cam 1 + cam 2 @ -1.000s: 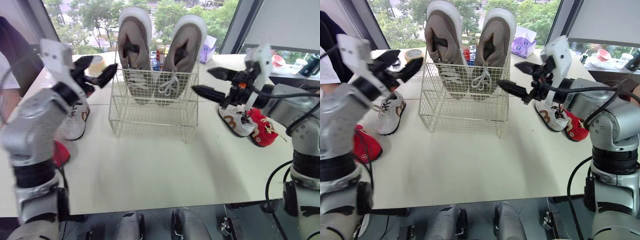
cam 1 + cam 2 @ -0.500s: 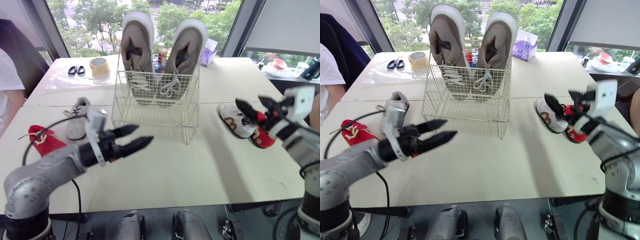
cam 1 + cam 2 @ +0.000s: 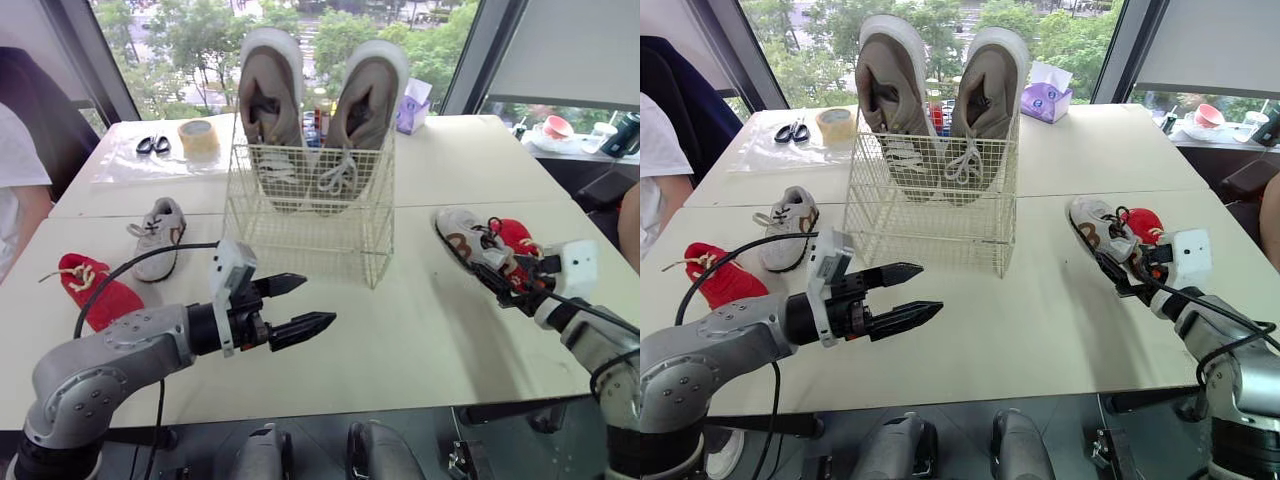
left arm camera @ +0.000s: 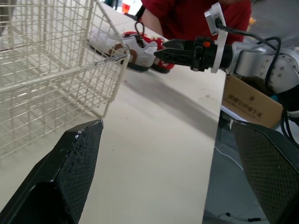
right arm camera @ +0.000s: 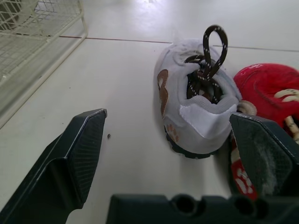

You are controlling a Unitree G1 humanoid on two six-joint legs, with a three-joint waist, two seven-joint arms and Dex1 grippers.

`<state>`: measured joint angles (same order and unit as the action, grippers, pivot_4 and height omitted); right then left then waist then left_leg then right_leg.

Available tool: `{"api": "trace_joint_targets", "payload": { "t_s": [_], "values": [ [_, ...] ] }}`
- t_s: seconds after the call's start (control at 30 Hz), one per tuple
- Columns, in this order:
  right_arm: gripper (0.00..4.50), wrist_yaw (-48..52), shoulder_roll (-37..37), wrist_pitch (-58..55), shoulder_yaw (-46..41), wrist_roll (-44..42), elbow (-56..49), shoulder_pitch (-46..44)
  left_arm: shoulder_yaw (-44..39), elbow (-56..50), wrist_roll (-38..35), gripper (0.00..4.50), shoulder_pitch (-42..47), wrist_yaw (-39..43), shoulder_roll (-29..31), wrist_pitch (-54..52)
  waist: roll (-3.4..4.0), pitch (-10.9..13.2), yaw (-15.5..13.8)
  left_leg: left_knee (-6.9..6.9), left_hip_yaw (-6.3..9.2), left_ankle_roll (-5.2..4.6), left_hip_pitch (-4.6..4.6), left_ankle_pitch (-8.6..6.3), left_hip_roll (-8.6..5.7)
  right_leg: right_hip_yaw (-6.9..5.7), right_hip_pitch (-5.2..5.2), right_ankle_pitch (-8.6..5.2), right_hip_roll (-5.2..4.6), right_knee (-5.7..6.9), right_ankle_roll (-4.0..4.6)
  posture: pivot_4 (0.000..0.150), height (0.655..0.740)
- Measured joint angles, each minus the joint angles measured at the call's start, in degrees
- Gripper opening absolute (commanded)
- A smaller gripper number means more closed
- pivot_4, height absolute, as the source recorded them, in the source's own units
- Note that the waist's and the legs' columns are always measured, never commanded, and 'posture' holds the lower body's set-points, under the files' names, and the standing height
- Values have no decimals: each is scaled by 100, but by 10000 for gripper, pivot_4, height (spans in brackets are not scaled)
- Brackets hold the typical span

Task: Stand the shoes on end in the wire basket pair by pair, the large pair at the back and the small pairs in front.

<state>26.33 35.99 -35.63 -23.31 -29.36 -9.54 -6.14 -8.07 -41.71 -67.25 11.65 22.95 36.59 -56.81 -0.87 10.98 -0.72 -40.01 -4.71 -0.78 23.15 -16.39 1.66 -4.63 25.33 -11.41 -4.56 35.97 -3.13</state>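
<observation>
**Right gripper** point(image 5: 167, 122): fingers apart, empty, low near the table's right edge, straddling the white shoe point(image 3: 468, 243). The red shoe point(image 3: 516, 238) lies touching it on the edge side.
- Risk, as I judge it: closing could snag the upright lace loop point(image 5: 212, 44). It could also pinch the red shoe and drag it toward the right edge.

**Left gripper** point(image 3: 318, 301): fingers apart, empty, above the front middle of the table point(image 3: 400, 340).

**Wire basket** point(image 3: 310, 150): mid-table. The large pair point(image 3: 270, 110) stands on end at its back, and the front row is vacant.
- Risk: a shoe pressed against the front wire might slide the basket or tip the tall pair.

**Second white shoe** point(image 3: 160, 235) and **second red shoe** point(image 3: 95, 290): near the left edge, apart.

**Room:**
- Broad bare surface before the basket, which I would use for transit.
- Thin margin at the right edge.
- Tape roll point(image 3: 200, 135) and scissors point(image 3: 153, 145) sit toward the back left corner.
- A person's sleeve point(image 3: 15, 170) is beside the left edge.
</observation>
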Motion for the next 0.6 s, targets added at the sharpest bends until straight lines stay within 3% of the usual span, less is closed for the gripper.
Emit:
{"api": "trace_joint_targets", "payload": {
  "t_s": [0.6],
  "values": [
    [45000, 482, 81, 1160, 271, 669, 2027, -951, -32, -126, -216, 44816, -153, -524, 236, 251, 0, 0, 3, 1, 0, -1, 2, -1, 1, -1, 0, 0, 0, -5, 0, 1500, 7400]
  ]
}}
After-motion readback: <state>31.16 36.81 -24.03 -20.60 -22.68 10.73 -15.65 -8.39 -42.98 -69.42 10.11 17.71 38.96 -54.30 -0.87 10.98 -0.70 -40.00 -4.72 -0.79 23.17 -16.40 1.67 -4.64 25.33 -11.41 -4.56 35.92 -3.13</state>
